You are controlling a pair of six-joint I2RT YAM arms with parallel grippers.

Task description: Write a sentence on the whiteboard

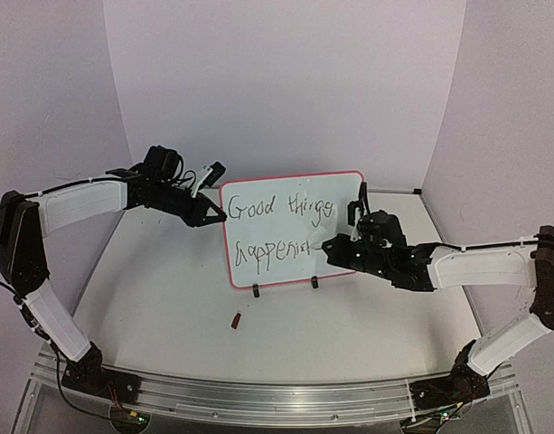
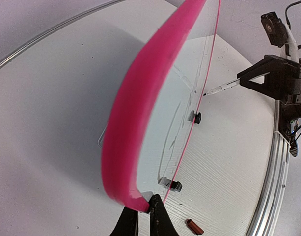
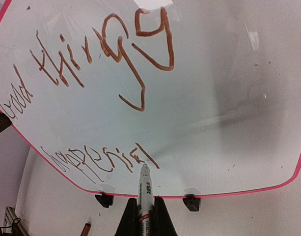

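1. A white, wood-grained tabletop with pale walls behind it carries the scene. A metal rail runs along its near edge.
2. The white-and-black left arm rises from its base at lower left, folds at the elbow and reaches roughly level to the right. The matching right arm comes up from lower right, its forearm low and pointing left.
3. A small rectangular glossy whiteboard with a thin pink-red rounded frame stands on edge near the middle of the tabletop, between the two arms, its written face towards their bases.
4. The dark handwritten sentence runs in two lines. "Good things" is on top and a word starting "happen" is below, its last letters hard to read.
5. The left pincer is pressed together on the whiteboard's pink frame at its left edge. The wrist view shows the black fingers clamping the rim.
6. The right pincer is pinching the barrel of a slim white marker. The marker's tip touches the whiteboard at the end of the lower line.
7. Two small black clip feet, one to the left and one to the right, grip the whiteboard's bottom edge and rest on the tabletop.
8. A small reddish-brown cap-like piece lies loose on the tabletop just in front of the left foot.
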